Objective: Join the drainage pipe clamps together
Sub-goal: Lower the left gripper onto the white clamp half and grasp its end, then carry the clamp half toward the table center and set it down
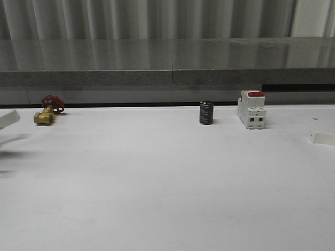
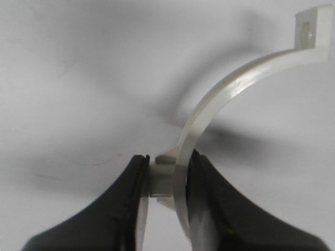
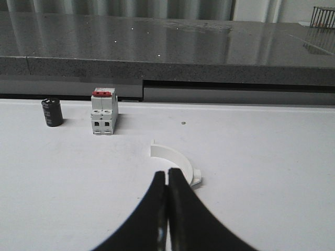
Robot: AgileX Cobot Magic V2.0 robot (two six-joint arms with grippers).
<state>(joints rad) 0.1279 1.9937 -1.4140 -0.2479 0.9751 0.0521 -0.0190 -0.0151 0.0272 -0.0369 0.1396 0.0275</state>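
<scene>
My left gripper (image 2: pixel 167 178) is shut on one white drainage pipe clamp (image 2: pixel 235 83), pinching its band and small side tab. The half-ring arcs away from the fingers to a flat end flange with a hole, and it casts a shadow on the table below. In the front view, a white end of that clamp (image 1: pixel 8 119) pokes in at the left edge. The other clamp (image 3: pixel 171 153) lies on the table just beyond my right gripper (image 3: pixel 168 175), which is shut with nothing in it. The fingers hide part of its arc. It also appears in the front view as the second clamp (image 1: pixel 322 137), at the right edge.
A black capacitor (image 1: pixel 206 113) and a white breaker with a red switch (image 1: pixel 251 110) stand at the back, middle-right. A brass valve with a red handle (image 1: pixel 48 111) lies at the back left. Behind them runs a grey stone ledge (image 1: pixel 167 78).
</scene>
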